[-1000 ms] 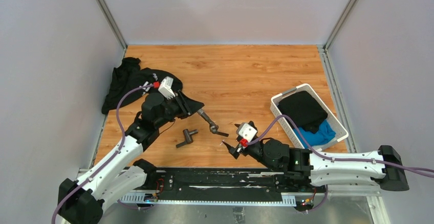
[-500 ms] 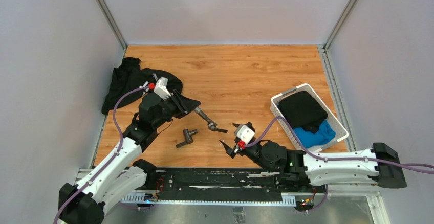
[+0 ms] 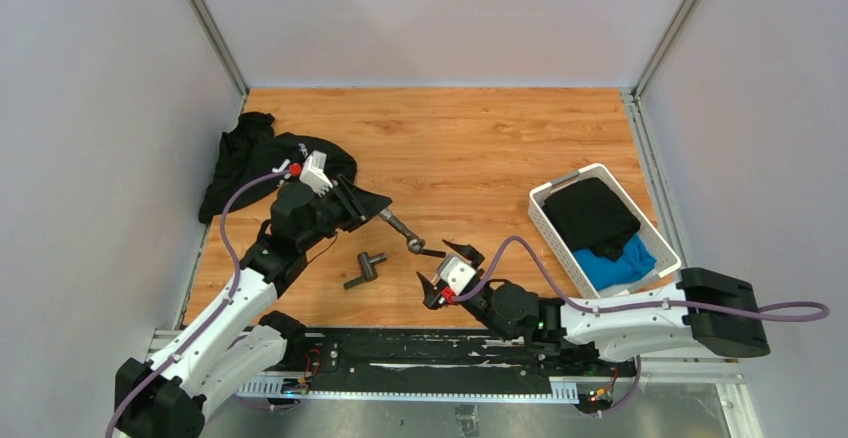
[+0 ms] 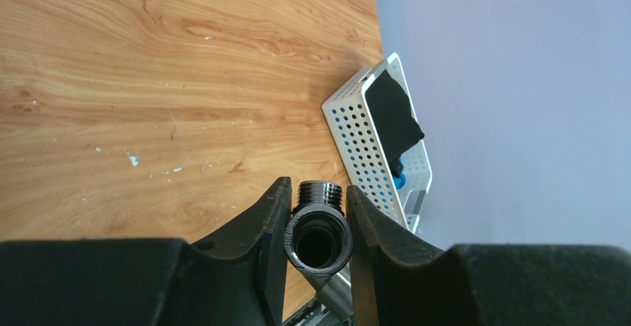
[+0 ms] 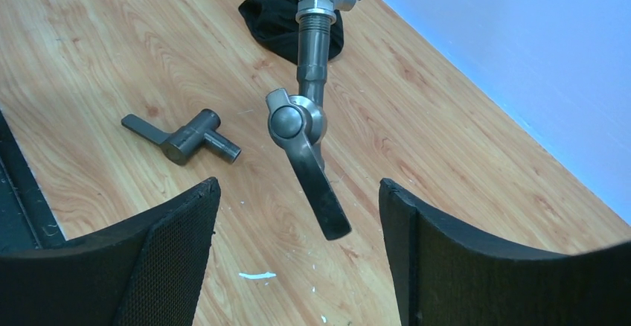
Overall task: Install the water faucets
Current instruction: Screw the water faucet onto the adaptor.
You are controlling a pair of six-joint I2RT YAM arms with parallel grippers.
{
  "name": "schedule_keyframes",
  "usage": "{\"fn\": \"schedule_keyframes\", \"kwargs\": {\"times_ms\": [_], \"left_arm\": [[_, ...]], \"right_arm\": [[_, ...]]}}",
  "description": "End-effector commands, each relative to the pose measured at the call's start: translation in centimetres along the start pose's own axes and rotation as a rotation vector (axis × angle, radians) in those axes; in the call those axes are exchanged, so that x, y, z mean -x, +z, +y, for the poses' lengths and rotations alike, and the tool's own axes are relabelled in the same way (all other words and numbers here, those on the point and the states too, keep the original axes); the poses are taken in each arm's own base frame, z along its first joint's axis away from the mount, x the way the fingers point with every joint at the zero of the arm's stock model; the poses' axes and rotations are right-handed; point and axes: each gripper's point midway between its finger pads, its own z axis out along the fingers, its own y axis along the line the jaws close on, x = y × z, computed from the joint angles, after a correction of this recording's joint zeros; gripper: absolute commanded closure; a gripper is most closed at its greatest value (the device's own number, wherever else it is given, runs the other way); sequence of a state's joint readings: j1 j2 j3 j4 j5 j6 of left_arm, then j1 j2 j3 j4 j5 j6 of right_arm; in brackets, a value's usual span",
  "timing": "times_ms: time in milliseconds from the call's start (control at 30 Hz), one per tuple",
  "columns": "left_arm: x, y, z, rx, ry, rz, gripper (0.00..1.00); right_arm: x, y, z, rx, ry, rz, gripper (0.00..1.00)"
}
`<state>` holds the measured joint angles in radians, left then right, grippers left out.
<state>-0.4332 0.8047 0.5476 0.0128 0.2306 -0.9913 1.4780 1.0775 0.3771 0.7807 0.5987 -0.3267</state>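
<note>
My left gripper (image 3: pixel 372 212) is shut on a dark-grey faucet (image 3: pixel 402 233), holding its pipe end with the lever handle pointing right, above the floor. In the left wrist view (image 4: pixel 316 201) the jaws clamp its threaded pipe body (image 4: pixel 318 235). My right gripper (image 3: pixel 440 266) is open and empty, just below and right of the faucet's lever. In the right wrist view (image 5: pixel 298 188) the lever (image 5: pixel 312 184) hangs between and beyond my fingertips, untouched. A second small T-shaped faucet piece (image 3: pixel 366 269) lies on the wood floor, also in the right wrist view (image 5: pixel 184 138).
A black cloth garment (image 3: pixel 258 159) lies at the left, behind the left arm. A white plastic basket (image 3: pixel 556 234) with black and blue cloth stands at the right. Grey walls enclose the wooden floor.
My right arm has moved left and forward, bringing its open gripper closer to the faucet's lever. My left gripper has shifted slightly left with the faucet still held.
</note>
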Motion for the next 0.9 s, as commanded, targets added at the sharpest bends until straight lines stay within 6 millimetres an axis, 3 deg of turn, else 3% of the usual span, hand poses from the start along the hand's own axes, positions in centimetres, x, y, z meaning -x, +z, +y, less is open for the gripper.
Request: {"fn": "schedule_keyframes", "kwargs": {"times_ms": [0, 400, 700, 867], "left_arm": [[1.4, -0.3, -1.7, -0.056, -0.012, -0.048, 1.0], [1.1, -0.6, -1.8, -0.065, -0.014, -0.041, 1.0], [0.6, -0.8, -1.6, -0.067, -0.019, -0.027, 1.0], [0.6, -0.9, -1.7, -0.072, -0.021, -0.024, 1.0]], "right_arm": [[1.1, 1.0, -0.3, -0.067, -0.026, -0.049, 0.23], [0.3, 4.0, 0.3, -0.106, -0.062, -0.05, 0.28], [0.7, 5.6, -0.5, -0.138, -0.062, -0.068, 0.41], [0.7, 6.2, 0.0, -0.111, -0.072, -0.067, 0.58]]}}
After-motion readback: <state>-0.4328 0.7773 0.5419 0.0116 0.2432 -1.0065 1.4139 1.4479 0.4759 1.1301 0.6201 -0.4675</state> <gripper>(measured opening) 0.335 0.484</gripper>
